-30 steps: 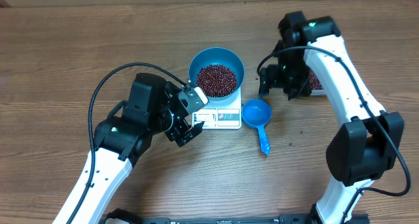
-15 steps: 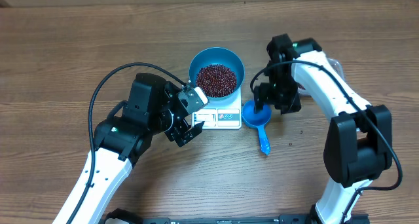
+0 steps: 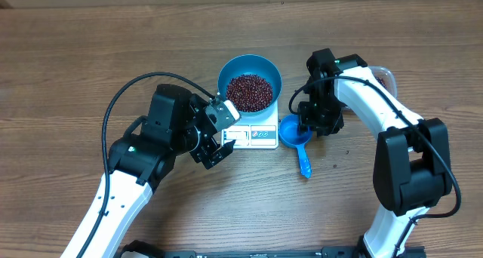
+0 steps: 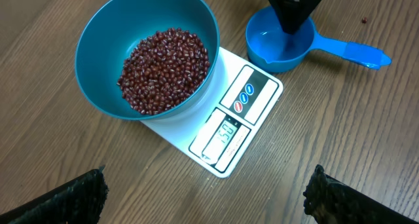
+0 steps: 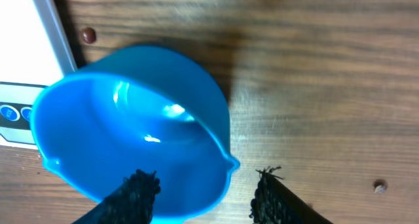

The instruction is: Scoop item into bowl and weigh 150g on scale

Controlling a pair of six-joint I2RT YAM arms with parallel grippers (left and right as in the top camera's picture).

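1. Beans [image 4: 165, 68]: heaped loose in the deep blue bowl [image 4: 98, 50], covering the bottom and part of the wall, put there for weighing.
2. Bowl standing on the white scale [image 4: 258, 93], toward its far end, leaving display and buttons uncovered for reading. Digits lit, and large enough to read.
3. Small blue scoop [image 5: 131, 119] lying on the worktop [image 3: 90, 54] just beside the scale, cup empty, handle pointing toward the robot's side.
4. Right claw [image 5: 204, 191] low over the scoop, fingers apart: one inside the cup, one outside, cup wall between them. No pressing on the wall visible. Probably placed so for pinching the wall and lifting the scoop.
5. Left claw [image 4: 206, 201] wide apart and empty, hovering near the display end of the scale, likely for giving its camera a view of the reading.
6. Clear tub [image 3: 383, 77] far right, mostly hidden behind the right arm. A few stray beans [image 5: 88, 35] on the worktop near the scoop.
7. Judging from this: most of the portion already in the bowl, perhaps only a small correction left.
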